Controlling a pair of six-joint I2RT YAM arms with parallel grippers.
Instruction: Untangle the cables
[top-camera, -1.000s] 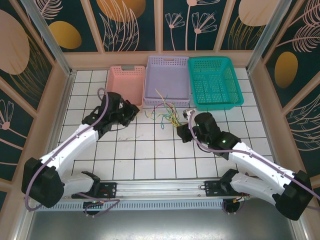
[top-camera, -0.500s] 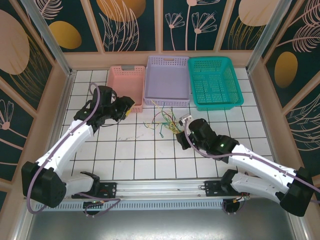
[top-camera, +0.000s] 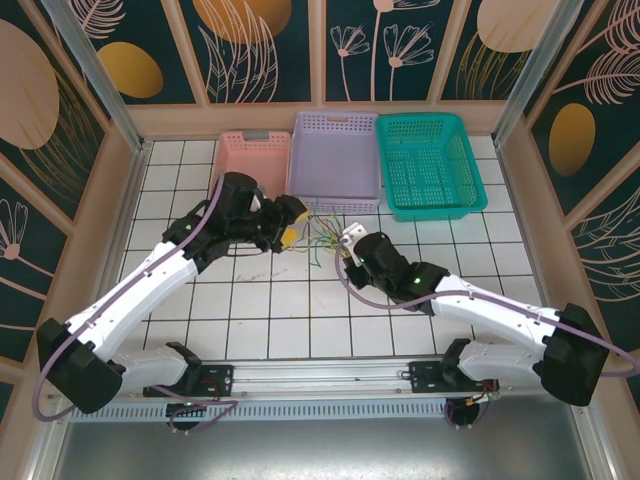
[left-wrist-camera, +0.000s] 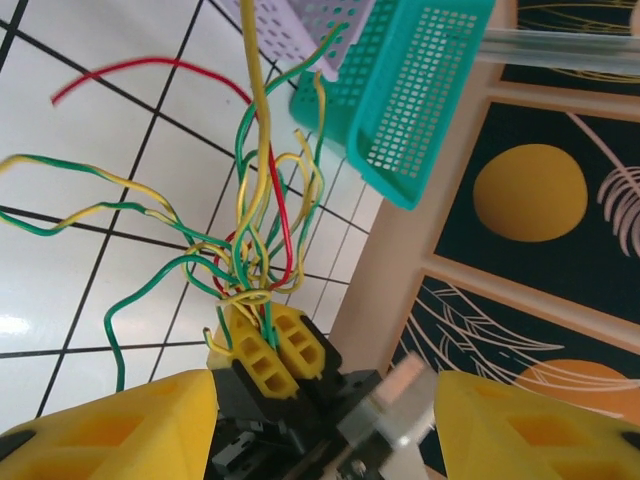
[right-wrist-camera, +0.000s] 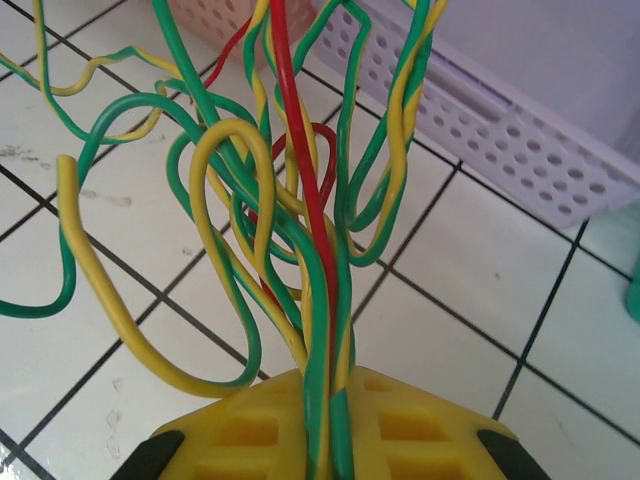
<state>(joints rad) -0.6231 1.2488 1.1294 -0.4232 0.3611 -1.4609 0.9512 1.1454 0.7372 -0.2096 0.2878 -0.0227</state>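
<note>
- Since the earlier frames the left gripper has swung back in from the left toward the middle, and the right gripper has turned nearly on the spot, so the two now face each other closely
- The thin yellow, green and red cables sit between them as one clump, over the white tiled table and just in front of the lilac perforated plastic basket
- The right wrist view shows the right gripper with its yellow pads clenched on the cables; several green, yellow and red strands rise together out of the seam between the pads
- In the left wrist view the left gripper is released, its yellow fingers spread wide on either side and touching no wire; it looks straight at the right gripper and the knot of cables above it
- Loose ends fan out over the tiles, one red strand arcing away to the side
- Judged from this, the task is at an early stage: the bundle is secured at one end, but the strands cross and loop round each other and none lies apart from the rest
- What is left is to pick out single wires with the free gripper and draw each one clear of the clump
</note>
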